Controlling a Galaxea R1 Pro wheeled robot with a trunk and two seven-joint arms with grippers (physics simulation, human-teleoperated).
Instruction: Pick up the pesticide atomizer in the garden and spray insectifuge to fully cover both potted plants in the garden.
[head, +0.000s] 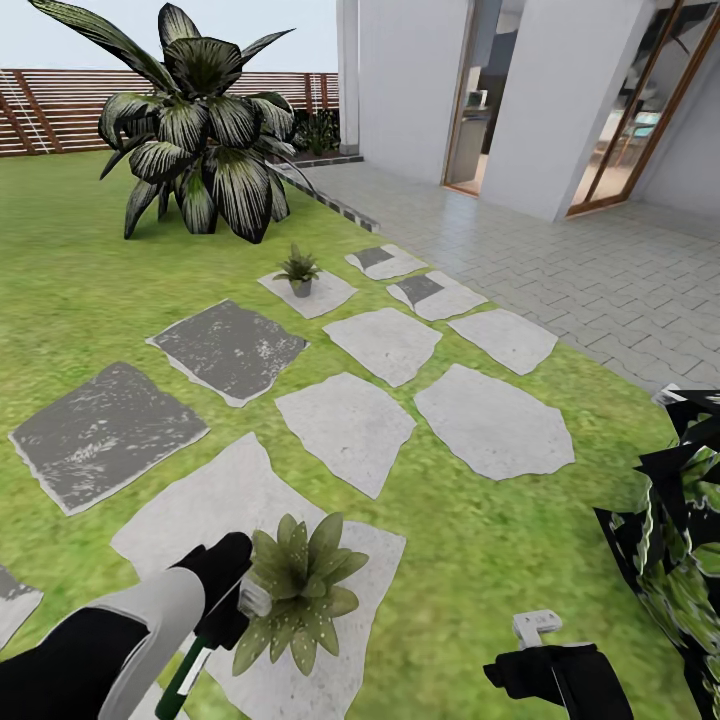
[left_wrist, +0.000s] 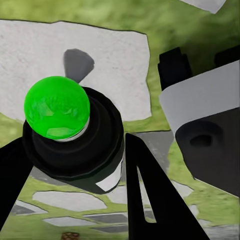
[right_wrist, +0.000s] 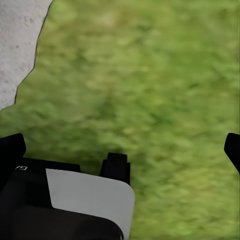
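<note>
Head view: left arm (head: 110, 640) nearest, low at lower left, white-and-black forearm angled up to the right. Left gripper (head: 225, 590) clamped on pesticide atomizer (head: 190, 670), slim dark-green bottle slanting down-left, gripper's pale wrist camera by leaf edge of near potted plant (head: 300, 590). Near potted plant = low rosette of pointed olive, speckled leaves on a pale rough stepping stone (head: 180, 520); pot hidden. Right gripper (head: 545, 650) low at lower right over lawn (head: 500, 560), well apart from plant, black w/ small white tab on top; jaws can't tell here. Far potted plant (head: 298, 268) in small grey pot on a white stone, mid-lawn. Beyond it big striped-leaf palm (head: 205, 140), brown slatted fence (head: 60, 105), grey brick patio (head: 600, 270).

Left wrist view: black fingers (left_wrist: 150, 200) closed round the atomizer's dark body (left_wrist: 75, 150), bright glossy green rounded end (left_wrist: 56, 106) facing cam, white label patch (left_wrist: 112, 180) at the side. White stone and grass behind, gripper's own grey-and-black housing beside.

Right wrist view: blurry green grass, corner of pale stone (right_wrist: 20, 45). Black fingertips (right_wrist: 10, 150) at opp. frame edges, jaws wide, nothing btw them.
</note>
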